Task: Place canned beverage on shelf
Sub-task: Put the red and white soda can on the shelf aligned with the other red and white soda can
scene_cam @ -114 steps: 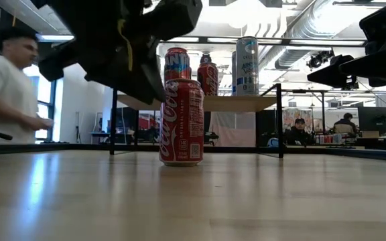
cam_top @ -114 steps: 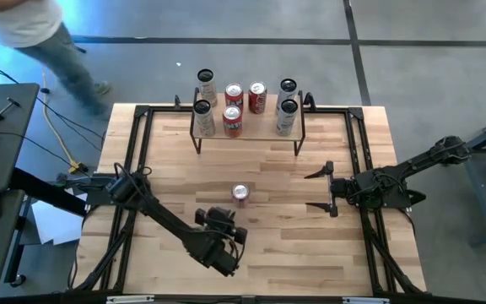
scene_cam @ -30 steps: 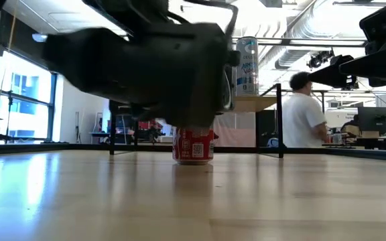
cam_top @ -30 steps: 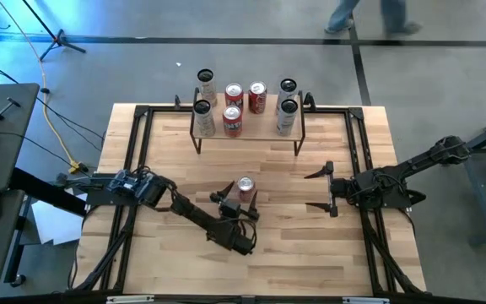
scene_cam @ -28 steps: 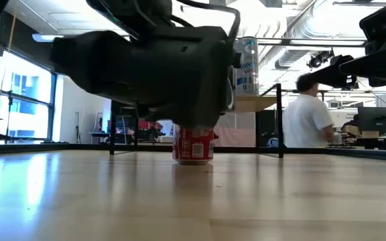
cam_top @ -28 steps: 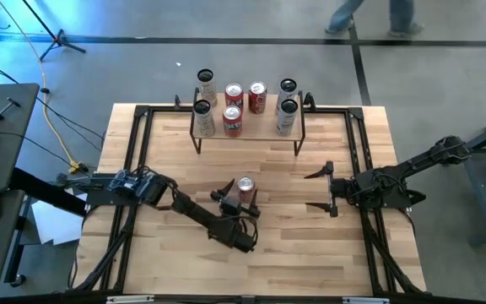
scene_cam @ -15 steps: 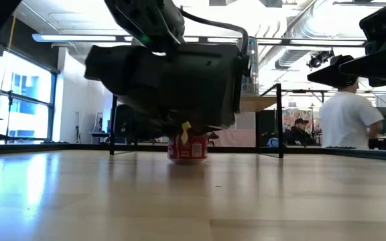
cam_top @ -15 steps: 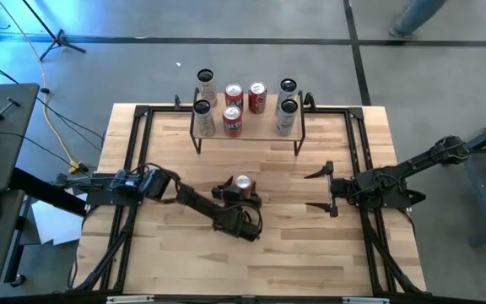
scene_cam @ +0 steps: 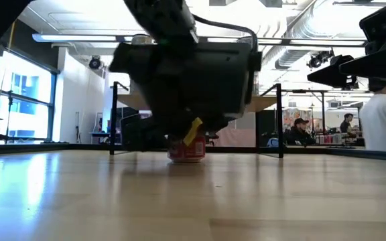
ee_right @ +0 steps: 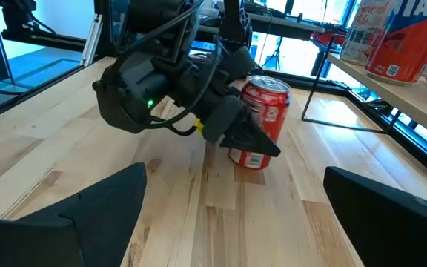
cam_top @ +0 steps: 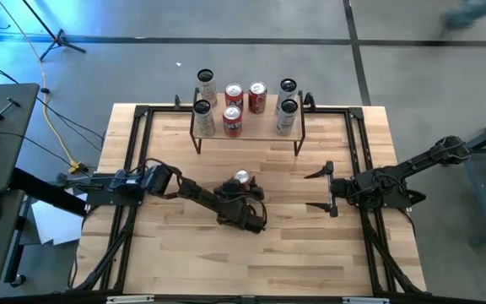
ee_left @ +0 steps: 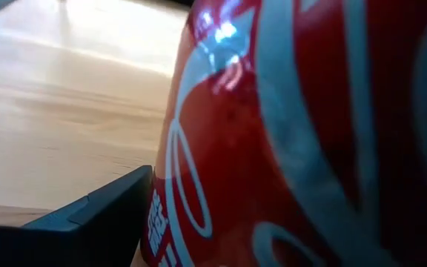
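left arm reaches in low across the table, its left gripper down around the red cola can mid-table, in front of the shelf. from the right wrist view one finger lies along the can's side, can upright on the wood. left wrist view is nearly all red can wall, one dark finger at the edge. jaws partway in, closing on the can, but can't tell if they've got a firm grip yet. my read: not clamped.

progress, as i judge it: approach done, grasp underway. left to do: finish the squeeze, lift, carry to the shelf, set down, let go. can not yet off the table.

shelf top already has stock: two pale cans on its left part, three red cans in the middle, two more pale cans to the right. open board shows btwn the red and right-hand cans, looks like the likely spot.

right side: right gripper parked well apart from the can, fingers wide open, holding nothing.

vs earlier: a few s back the left gripper sat nearer the front edge, short of the can. a sec ago it was just reaching it, jaws wider. now further fwd, fingers drawing in. can about where it stood. right arm no change. person walking past the far side now nearly gone from the overhead view.
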`<state>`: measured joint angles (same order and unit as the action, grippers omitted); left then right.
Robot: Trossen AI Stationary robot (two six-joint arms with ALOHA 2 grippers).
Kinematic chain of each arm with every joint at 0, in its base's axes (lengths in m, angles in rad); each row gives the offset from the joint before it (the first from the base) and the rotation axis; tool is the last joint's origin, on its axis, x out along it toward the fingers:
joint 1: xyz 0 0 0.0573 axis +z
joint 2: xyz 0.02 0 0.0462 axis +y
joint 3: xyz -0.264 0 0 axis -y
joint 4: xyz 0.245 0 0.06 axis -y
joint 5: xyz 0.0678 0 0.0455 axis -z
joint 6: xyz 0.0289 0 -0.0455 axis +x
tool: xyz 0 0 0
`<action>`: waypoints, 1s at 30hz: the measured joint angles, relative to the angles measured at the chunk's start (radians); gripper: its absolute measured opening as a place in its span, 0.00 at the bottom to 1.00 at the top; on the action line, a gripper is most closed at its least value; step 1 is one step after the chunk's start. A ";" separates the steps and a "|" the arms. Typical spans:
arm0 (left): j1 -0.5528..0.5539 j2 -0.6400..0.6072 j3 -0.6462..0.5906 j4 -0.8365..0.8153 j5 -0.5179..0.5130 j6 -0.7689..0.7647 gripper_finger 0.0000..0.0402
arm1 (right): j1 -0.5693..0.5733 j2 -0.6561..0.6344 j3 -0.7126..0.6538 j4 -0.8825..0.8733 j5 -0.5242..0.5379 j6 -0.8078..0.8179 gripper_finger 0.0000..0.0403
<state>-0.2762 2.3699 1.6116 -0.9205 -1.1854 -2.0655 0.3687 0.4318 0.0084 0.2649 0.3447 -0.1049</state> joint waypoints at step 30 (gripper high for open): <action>0.063 0.001 0.126 -0.098 0.197 -0.008 0.88 | 0.000 0.000 0.000 0.000 0.000 0.000 0.99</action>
<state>-0.2133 2.3707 1.7378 -1.0188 -0.9888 -2.0733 0.3687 0.4320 0.0085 0.2646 0.3447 -0.1051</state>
